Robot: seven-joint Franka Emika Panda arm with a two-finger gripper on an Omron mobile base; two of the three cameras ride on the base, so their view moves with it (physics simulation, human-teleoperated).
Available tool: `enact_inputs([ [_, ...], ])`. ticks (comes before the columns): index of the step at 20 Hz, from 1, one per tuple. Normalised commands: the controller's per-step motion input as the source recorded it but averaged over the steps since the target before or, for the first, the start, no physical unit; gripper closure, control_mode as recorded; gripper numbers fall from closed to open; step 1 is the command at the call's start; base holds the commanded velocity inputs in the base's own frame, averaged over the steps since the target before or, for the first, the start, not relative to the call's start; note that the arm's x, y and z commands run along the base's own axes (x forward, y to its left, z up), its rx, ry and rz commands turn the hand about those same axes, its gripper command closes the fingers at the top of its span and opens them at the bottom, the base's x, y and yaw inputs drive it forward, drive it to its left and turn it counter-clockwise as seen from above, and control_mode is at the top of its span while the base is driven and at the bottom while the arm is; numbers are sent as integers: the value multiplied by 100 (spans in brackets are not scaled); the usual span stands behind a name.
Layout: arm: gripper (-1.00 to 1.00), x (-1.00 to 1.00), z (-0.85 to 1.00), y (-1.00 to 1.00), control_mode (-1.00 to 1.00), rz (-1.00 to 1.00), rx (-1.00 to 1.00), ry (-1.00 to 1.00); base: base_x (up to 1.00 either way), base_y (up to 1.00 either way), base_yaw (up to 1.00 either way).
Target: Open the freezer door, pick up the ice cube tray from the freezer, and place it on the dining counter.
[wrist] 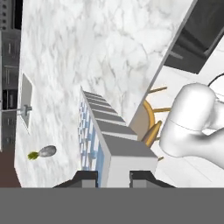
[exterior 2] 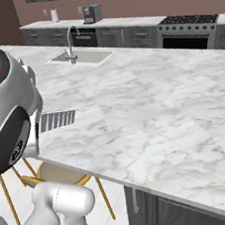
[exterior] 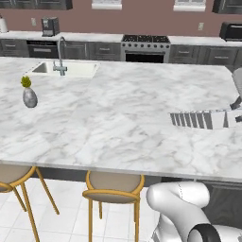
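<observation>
Small grey vase [exterior: 30, 97] with a yellow-green sprig, standing upright on the marbled top, in front of the left end of the inset sink basin [exterior: 71, 70]. Two round-seated stools [exterior: 113, 189] on golden legs tucked under the near edge. Along the far wall: a stove [exterior: 145, 47], a coffee machine [exterior: 50, 26] and dark cabinets [exterior: 101, 51].
</observation>
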Motion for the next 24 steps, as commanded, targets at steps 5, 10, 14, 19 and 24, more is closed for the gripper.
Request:
enact_inputs([
  [5,100,100,-58,0,-100,13,1,0,0,0,0],
  [10,100,83,-74,0,-100,17,2,0,0,0,0],
  [14,100,66,-76,0,-100,17,3,0,0,0,0],
  [19,100,60,-71,0,-100,12,1,0,0,0,0],
  [24,100,53,-50,0,-100,1,0,-4,0,0,0],
])
